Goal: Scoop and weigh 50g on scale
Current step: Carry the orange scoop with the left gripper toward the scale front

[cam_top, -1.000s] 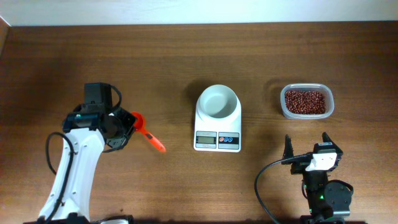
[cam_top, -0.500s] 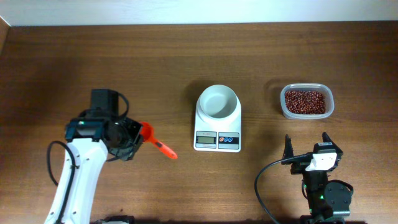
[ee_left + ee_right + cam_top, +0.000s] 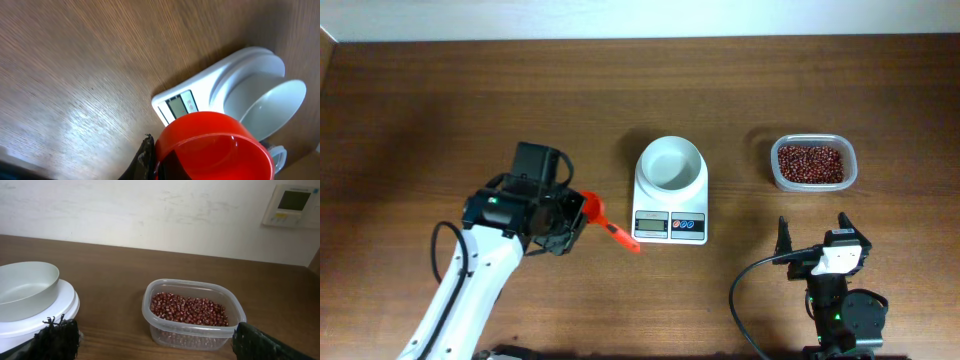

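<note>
The left gripper [image 3: 570,216] is clenched on the red scoop [image 3: 592,208], apparently at the cup end, with the handle pointing toward the scale [image 3: 670,222]. The right gripper [image 3: 813,232] is spread wide and holds nothing, just in front of the tub of beans [image 3: 813,164]. The scale sits mid-table with a white bowl [image 3: 670,163] on top. It looks light, stiff and smooth, and the bowl probably rests loose, so a knock could shift it. Any hold belongs on the base's sides.

Your left arm reaches up from 7 o'clock, left claw [image 3: 570,218] clamped on the red scoop [image 3: 592,208]. Your right claw [image 3: 812,224] rests at 5 o'clock, jaws spread wide.
</note>
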`<action>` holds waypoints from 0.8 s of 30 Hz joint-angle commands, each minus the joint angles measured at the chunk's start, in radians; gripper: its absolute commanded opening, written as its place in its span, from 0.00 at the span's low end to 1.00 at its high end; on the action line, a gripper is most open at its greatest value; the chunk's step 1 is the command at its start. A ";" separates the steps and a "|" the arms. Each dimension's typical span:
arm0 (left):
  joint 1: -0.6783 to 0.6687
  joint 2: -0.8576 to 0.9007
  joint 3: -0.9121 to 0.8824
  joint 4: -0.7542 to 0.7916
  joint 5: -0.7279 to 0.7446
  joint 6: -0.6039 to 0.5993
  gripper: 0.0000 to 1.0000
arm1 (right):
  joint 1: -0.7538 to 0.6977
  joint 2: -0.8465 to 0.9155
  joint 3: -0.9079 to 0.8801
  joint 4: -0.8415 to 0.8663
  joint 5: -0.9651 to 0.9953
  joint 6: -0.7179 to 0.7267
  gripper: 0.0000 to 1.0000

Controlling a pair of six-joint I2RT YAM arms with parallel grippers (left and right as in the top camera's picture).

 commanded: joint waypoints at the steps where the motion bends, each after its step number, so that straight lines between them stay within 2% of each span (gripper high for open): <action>1: -0.048 -0.015 -0.003 0.025 0.000 -0.062 0.00 | -0.004 0.000 -0.005 -0.006 -0.006 0.003 0.99; 9: -0.150 -0.015 -0.003 0.176 -0.002 -0.088 0.00 | -0.004 0.000 -0.005 -0.006 -0.006 0.003 0.99; 14: -0.200 -0.015 -0.003 0.198 -0.075 -0.168 0.00 | -0.004 0.000 -0.005 -0.006 -0.006 0.003 0.99; 24: -0.229 -0.015 -0.003 0.192 -0.082 -0.168 0.00 | -0.004 0.000 -0.005 -0.006 -0.006 0.003 0.98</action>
